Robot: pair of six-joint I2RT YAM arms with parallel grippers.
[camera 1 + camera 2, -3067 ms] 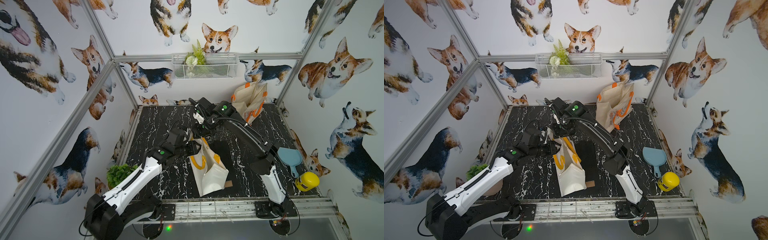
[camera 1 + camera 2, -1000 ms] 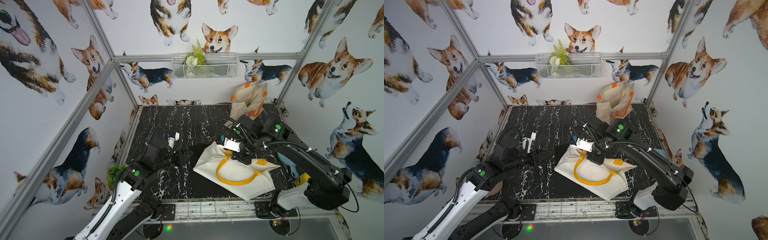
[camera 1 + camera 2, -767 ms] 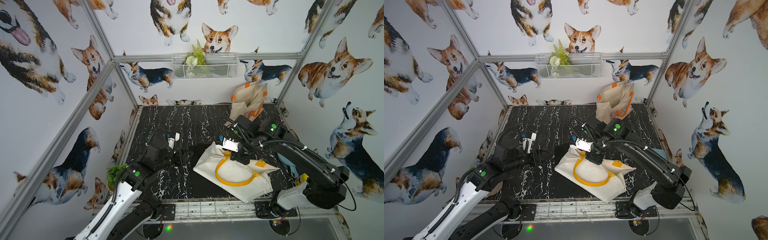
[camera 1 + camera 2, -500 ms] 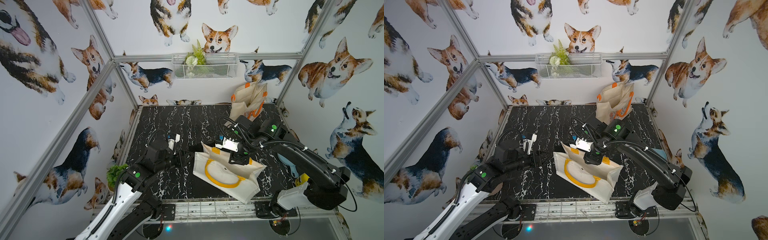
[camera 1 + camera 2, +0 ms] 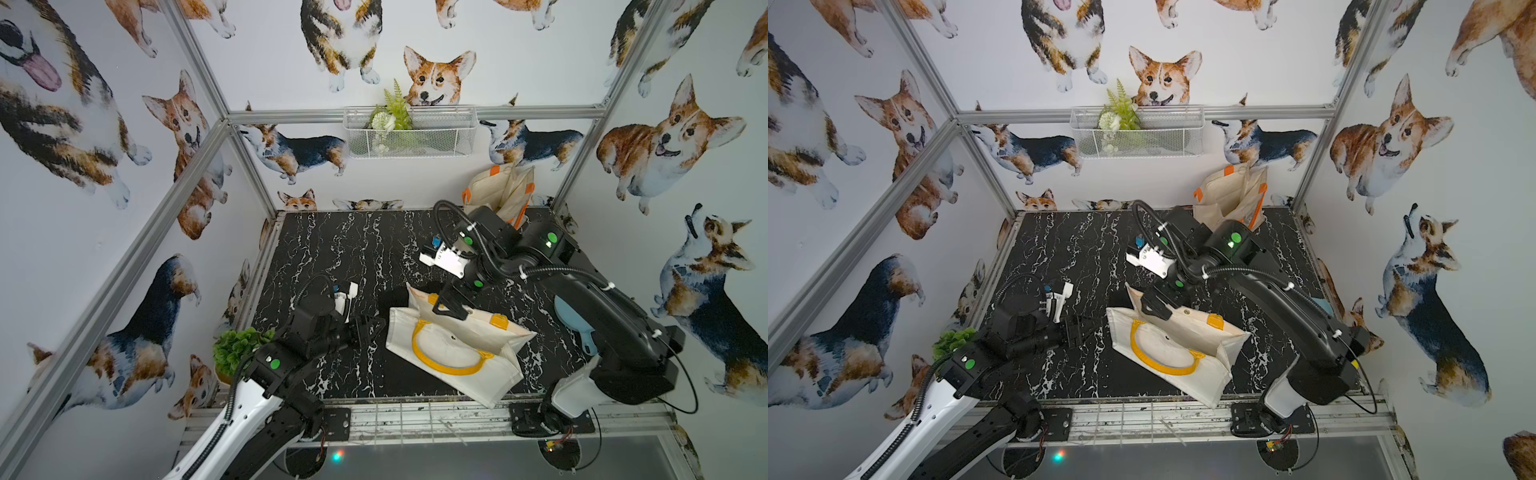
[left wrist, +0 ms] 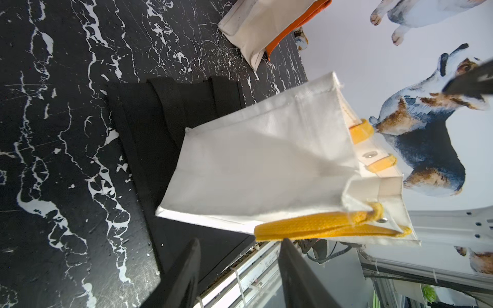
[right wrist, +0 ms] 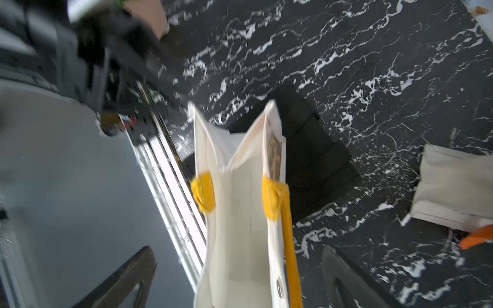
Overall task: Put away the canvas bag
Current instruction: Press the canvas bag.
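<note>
- Right wrist view: right gripper [image 7: 238, 250] released, jaws astride cream canvas bag with yellow handles [image 7: 240, 226].
- Left gripper [image 6: 241, 242] open, empty; grip one rim squarely before lifting.

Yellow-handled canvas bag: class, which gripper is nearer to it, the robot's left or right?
Right. The right gripper hangs open over the yellow-handled canvas bag at its top rim, jaws either side of it. The left gripper is open beside the bag, clear of it.
</note>
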